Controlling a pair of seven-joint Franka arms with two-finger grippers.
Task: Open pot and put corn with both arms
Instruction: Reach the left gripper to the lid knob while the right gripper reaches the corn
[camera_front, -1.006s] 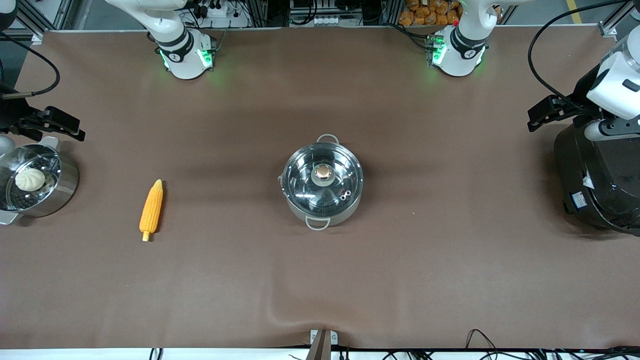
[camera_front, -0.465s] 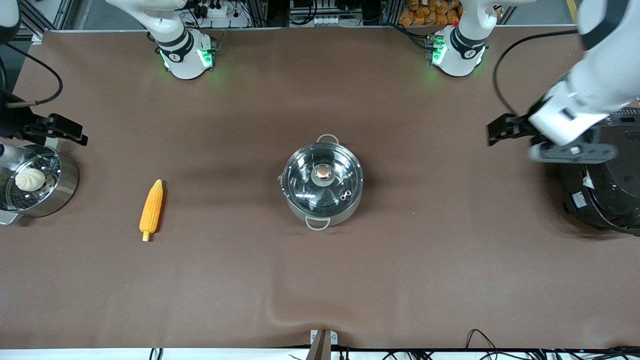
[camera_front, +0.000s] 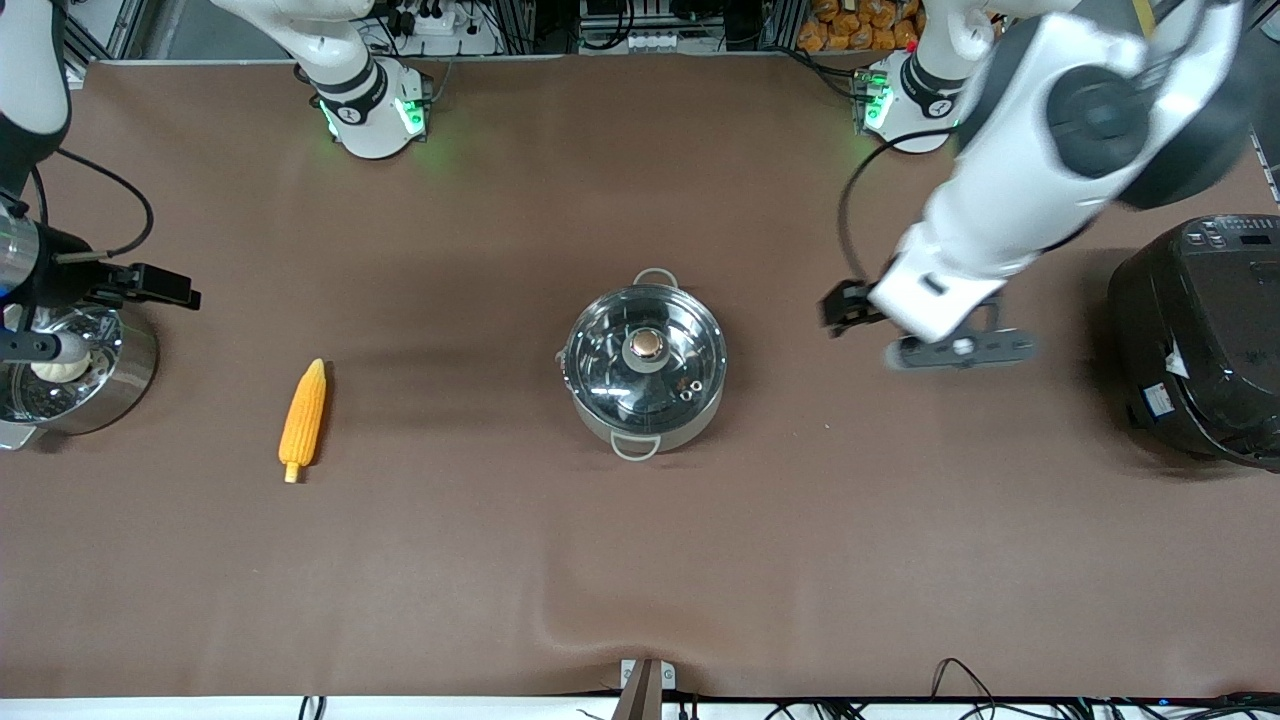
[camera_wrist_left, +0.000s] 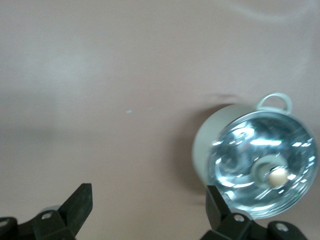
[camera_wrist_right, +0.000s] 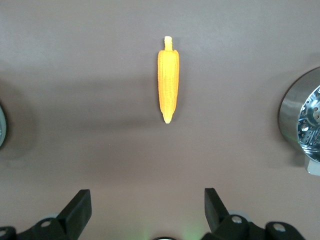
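The pot (camera_front: 645, 400) stands mid-table, its glass lid on, with the copper knob (camera_front: 648, 344) at the lid's centre. The corn (camera_front: 303, 418) lies flat toward the right arm's end of the table, its pale stub nearer the front camera. My left gripper (camera_front: 955, 350) hangs over bare table between the pot and the black cooker. It is open and empty in the left wrist view (camera_wrist_left: 148, 205), where the pot (camera_wrist_left: 210, 145) shows off to one side. My right gripper (camera_front: 40, 345) is over the steel pot with the bun. It is open and empty (camera_wrist_right: 146, 205), with the corn (camera_wrist_right: 168, 80) ahead of it.
A steel pot with a white bun (camera_front: 110, 385) stands at the right arm's end of the table and shows at the edge of the right wrist view (camera_wrist_right: 295, 117). A large black cooker (camera_front: 1200, 340) stands at the left arm's end.
My left arm has swung from over the black cooker toward the pot. My right arm has shifted a little toward the corn. The pot and the corn have not moved.
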